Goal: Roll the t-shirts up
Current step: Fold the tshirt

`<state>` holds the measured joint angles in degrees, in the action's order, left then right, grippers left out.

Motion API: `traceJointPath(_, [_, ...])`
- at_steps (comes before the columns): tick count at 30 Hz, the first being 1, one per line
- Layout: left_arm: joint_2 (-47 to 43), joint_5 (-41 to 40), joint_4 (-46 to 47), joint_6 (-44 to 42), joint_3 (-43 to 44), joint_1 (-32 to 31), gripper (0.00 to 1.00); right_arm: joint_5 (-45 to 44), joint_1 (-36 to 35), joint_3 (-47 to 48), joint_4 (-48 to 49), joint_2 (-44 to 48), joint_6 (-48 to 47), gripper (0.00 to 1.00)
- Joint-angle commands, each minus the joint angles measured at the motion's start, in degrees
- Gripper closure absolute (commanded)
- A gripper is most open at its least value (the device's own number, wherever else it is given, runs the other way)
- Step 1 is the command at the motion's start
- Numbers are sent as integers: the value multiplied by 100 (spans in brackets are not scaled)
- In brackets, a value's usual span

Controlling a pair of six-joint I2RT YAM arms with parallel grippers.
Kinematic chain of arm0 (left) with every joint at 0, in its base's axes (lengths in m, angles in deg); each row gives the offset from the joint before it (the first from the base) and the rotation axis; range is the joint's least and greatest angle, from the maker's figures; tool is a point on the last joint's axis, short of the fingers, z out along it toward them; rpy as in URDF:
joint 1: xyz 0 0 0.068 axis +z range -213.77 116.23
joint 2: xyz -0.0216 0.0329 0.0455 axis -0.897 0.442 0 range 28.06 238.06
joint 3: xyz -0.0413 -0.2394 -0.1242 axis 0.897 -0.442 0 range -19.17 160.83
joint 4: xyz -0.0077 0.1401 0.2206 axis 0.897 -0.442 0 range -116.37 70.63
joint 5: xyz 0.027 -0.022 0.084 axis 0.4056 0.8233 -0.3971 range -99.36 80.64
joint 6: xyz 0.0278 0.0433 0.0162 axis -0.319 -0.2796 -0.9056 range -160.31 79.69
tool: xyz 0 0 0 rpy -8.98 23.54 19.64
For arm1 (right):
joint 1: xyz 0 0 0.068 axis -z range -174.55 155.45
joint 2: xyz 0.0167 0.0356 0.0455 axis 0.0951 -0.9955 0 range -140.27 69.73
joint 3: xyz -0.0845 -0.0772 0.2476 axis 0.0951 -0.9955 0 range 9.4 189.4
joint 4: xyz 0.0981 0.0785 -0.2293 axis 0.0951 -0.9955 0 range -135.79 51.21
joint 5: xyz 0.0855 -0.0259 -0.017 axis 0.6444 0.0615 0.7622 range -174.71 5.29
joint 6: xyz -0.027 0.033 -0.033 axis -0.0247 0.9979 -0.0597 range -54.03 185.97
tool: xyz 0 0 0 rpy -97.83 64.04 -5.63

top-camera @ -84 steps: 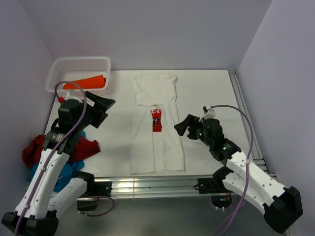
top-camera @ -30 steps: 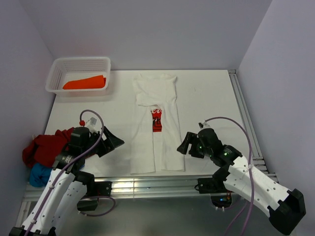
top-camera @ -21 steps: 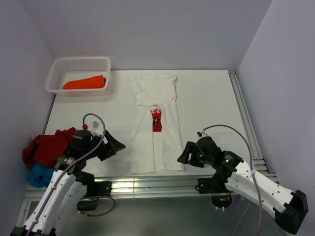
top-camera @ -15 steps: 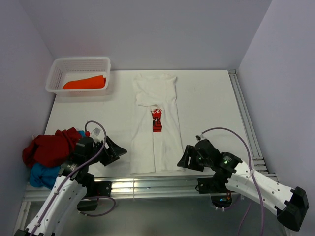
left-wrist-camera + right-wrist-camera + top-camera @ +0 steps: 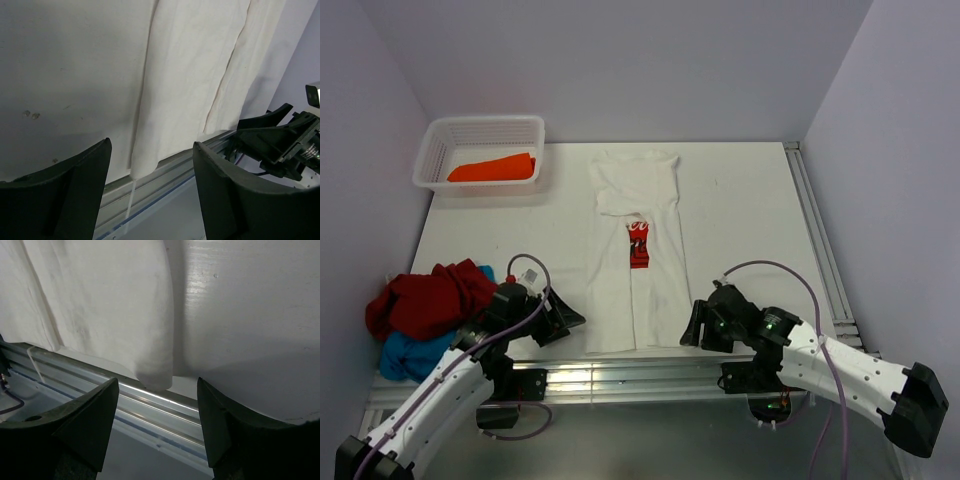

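Since the earlier frames both arms had drawn back toward the near edge. The left hand (image 5: 563, 318) had come down from beside the basket (image 5: 480, 122) at 10 o'clock to the 7 o'clock corner of the white t-shirt (image 5: 638, 290). The right hand (image 5: 694, 326) had slid from mid-tabletop (image 5: 750, 220) to the 5 o'clock corner. The shirt lay folded into a long strip, collar at 12 o'clock and hem at 6 o'clock, right against the aluminium rail (image 5: 620, 375). Each wrist view showed a hem corner framed between spread fingers, so both hands stood open with nothing pinched. The step in hand looked like taking the hem to start the roll. To do it well, each hand probably needed to catch every folded layer at its corner, not just the top one. Both should then turn the hem toward 12 o'clock together, since a lagging side would likely skew the roll into a cone. A tight first turn mattered most. The orange tee (image 5: 492, 168) sat in the basket; the dark red tee (image 5: 425, 298) and blue tee (image 5: 405, 355) lay heaped at 8 o'clock, well apart.
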<state>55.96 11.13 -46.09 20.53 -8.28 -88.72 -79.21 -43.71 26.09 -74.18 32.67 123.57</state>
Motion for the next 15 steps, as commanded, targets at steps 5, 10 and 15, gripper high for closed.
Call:
traceJointPath(5, [-302,-932,246,385,-244,-851,29,13,-49,159,288,-179,-74,31])
traceJointPath(10, [-145,-1117,264,631,-369,-1345,29,-22,-40,203,314,-275,-118,36])
traceJointPath(15, [-5,-1372,228,745,-272,-1820,30,-49,-49,151,490,-354,-83,44])
